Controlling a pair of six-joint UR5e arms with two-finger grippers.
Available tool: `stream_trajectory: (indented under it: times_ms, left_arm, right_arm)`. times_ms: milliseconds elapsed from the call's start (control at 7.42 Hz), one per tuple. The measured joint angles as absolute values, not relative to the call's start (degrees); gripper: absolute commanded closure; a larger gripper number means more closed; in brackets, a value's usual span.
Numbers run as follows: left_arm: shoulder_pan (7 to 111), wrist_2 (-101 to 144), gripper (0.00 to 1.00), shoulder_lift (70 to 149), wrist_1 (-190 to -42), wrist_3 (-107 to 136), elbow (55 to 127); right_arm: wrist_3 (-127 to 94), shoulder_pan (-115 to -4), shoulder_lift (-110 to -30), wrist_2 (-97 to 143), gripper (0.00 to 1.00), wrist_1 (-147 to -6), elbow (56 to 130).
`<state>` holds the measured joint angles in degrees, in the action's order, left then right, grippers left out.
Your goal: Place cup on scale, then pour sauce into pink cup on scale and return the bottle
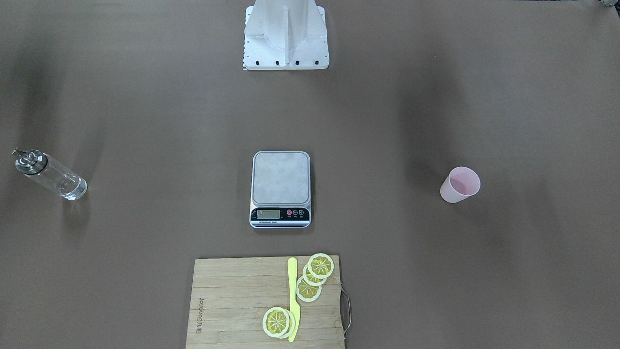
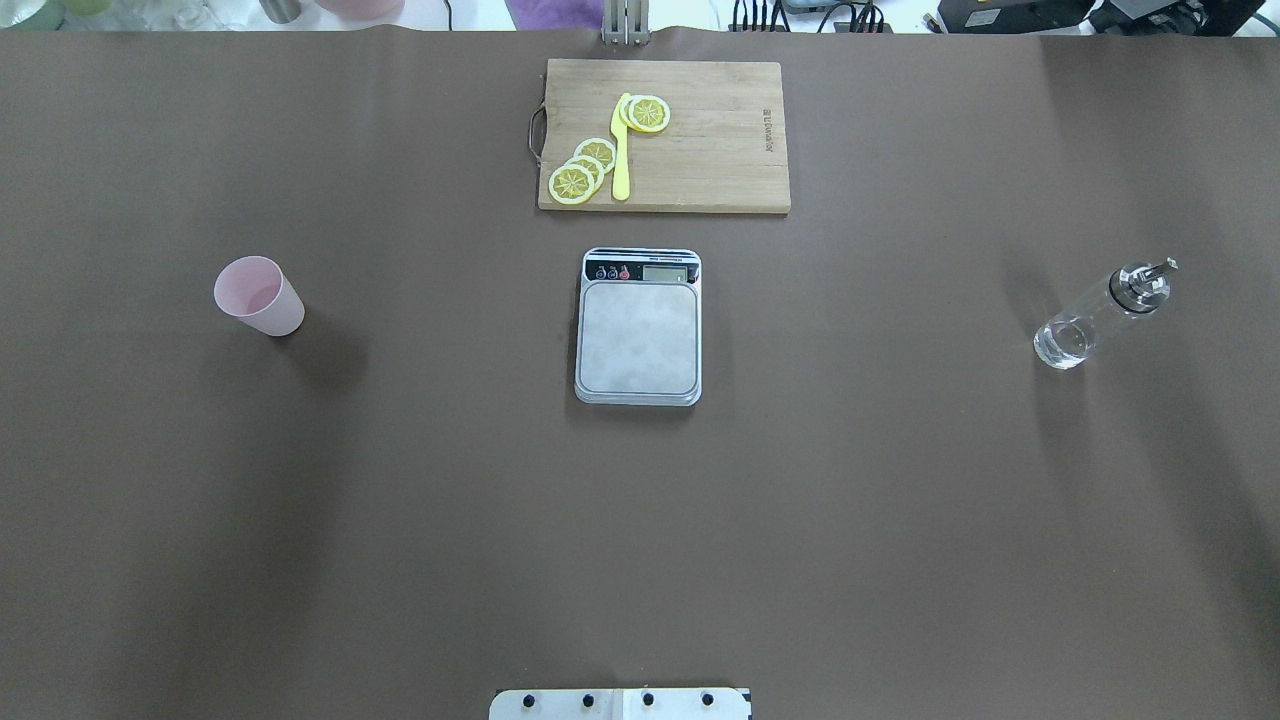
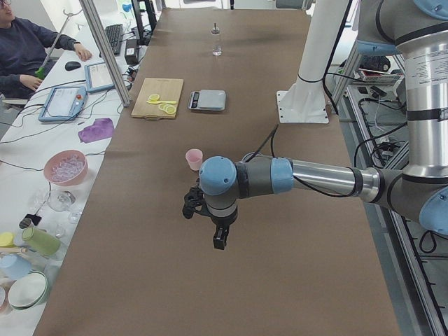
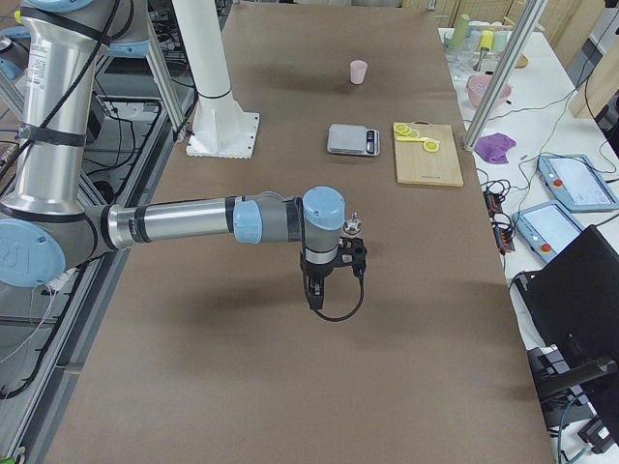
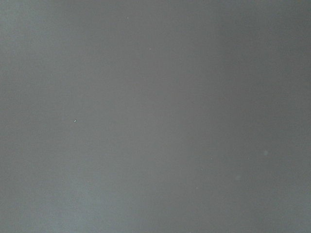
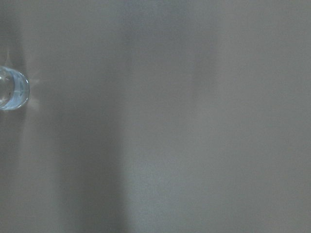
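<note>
The pale pink cup stands upright on the brown table, left of the scale and well apart from it. The scale's steel platform is bare. The clear glass bottle with its metal spout stands far right; its base shows at the left edge of the right wrist view. My left gripper hovers above the table short of the cup. My right gripper hovers by the bottle. Both show only in the side views, so I cannot tell whether they are open or shut.
A bamboo cutting board with lemon slices and a yellow knife lies beyond the scale. The robot's white base stands at the near edge. An operator sits at a side desk with tablets and bowls.
</note>
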<state>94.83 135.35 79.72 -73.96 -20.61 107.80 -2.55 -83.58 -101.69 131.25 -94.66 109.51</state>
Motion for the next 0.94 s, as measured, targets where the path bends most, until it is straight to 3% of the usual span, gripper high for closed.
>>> stream_trajectory:
  times_ms: [943]
  left_arm:
    - [94.8,135.3,0.02,80.1,-76.4,-22.5,107.6]
  right_arm:
    - [-2.5,-83.5,-100.6,131.1,0.0,-94.6,109.5]
